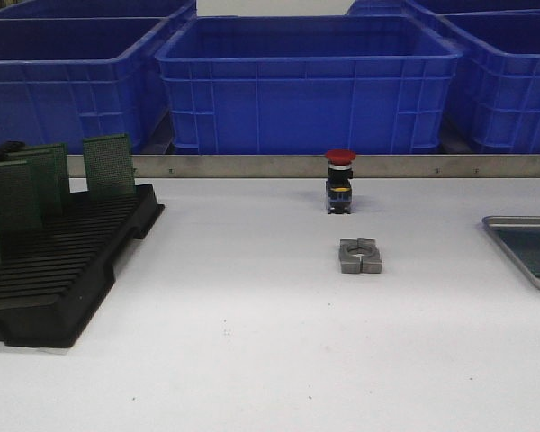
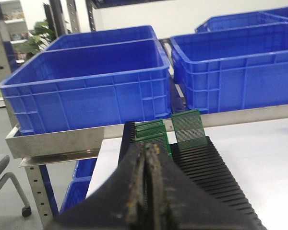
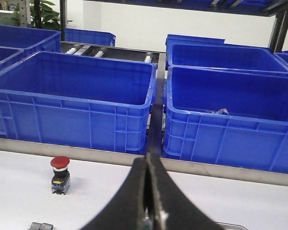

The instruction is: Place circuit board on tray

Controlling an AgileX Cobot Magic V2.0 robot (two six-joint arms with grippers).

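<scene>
Both hands are pressed closed on nothing: my left hand [image 2: 146, 165] shows its fingers together at the bottom of its wrist view, and my right hand [image 3: 147, 191] the same in its own. Neither appears in the front view.

The boards [image 1: 109, 164] stand upright in the black rack [image 1: 67, 270] at the left of the front frame, several near the frame's left edge and one apart from them toward the rack's far right corner. The tray [image 1: 522, 223] is only a corner at the right edge, well apart from the rack, with something dark green lying in it (perhaps a board, I cannot tell).

So the step in hand, as I judge it, is the pick. I'd open the left hand first, then come down over that lone board, which has free room around it, and grip its top edge squarely across the thin faces. Lift straight up along the slot so the board doesn't bind. The red button [image 1: 339, 182] and grey block [image 1: 360, 256] sit mid-frame on the bench [image 1: 252, 342], so I'd carry high over them.
</scene>
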